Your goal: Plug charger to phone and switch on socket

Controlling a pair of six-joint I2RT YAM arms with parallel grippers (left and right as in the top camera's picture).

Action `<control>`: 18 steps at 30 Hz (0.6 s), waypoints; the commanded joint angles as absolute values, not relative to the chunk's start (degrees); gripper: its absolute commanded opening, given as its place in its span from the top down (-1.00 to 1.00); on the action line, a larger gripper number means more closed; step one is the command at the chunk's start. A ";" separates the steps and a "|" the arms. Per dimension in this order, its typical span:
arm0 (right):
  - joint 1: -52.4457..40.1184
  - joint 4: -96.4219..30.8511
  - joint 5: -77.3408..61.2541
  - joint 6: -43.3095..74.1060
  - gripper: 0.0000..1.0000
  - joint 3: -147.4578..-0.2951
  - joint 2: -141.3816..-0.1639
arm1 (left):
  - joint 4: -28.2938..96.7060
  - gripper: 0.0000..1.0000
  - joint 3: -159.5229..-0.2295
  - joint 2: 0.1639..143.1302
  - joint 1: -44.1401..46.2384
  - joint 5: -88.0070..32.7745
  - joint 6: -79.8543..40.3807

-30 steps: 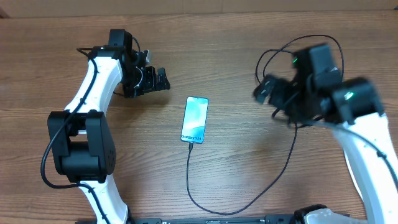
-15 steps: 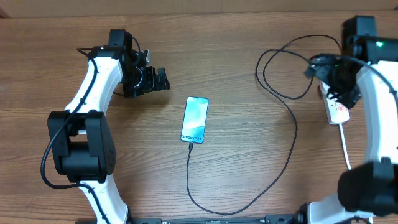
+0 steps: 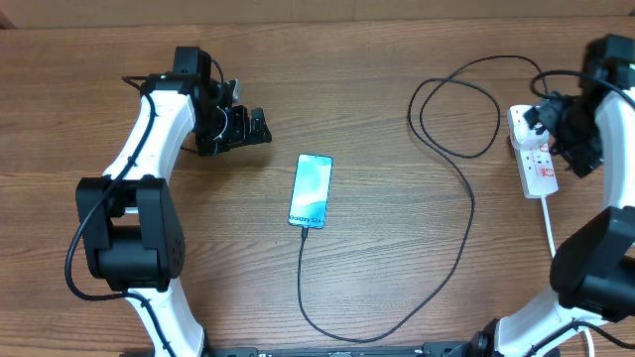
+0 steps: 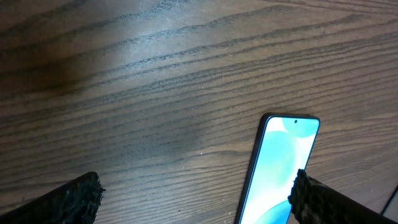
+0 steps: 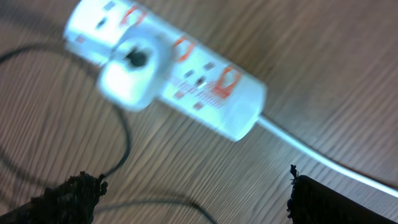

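Your right hand (image 5: pixel 194 194), wide and empty, is hovering above the socket (image 5: pixel 186 84); the next move is likely calling for pressing its red-marked switch (image 5: pixel 227 78).

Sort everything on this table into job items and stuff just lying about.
Job: phone, charger cable, socket strip.
Lying about: no other loose item shows; only the wooden table under them.

Even, soft light overhead; the right wrist view is motion-blurred, smearing the socket (image 5: pixel 211 93).
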State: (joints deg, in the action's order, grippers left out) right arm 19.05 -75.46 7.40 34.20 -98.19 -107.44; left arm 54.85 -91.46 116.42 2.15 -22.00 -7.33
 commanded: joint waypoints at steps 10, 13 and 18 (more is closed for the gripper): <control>26.00 -71.92 8.99 37.91 -1.00 -97.93 -114.37 | 54.81 -1.00 -92.40 117.10 2.26 -21.82 -6.87; 26.00 -69.87 8.99 37.91 -1.00 -97.89 -116.53 | 54.81 -1.00 -92.40 117.10 2.26 -21.85 -6.87; 26.06 -67.48 9.15 37.91 -1.00 -97.89 -119.11 | 54.81 -0.99 -92.40 117.10 2.26 -21.85 -6.87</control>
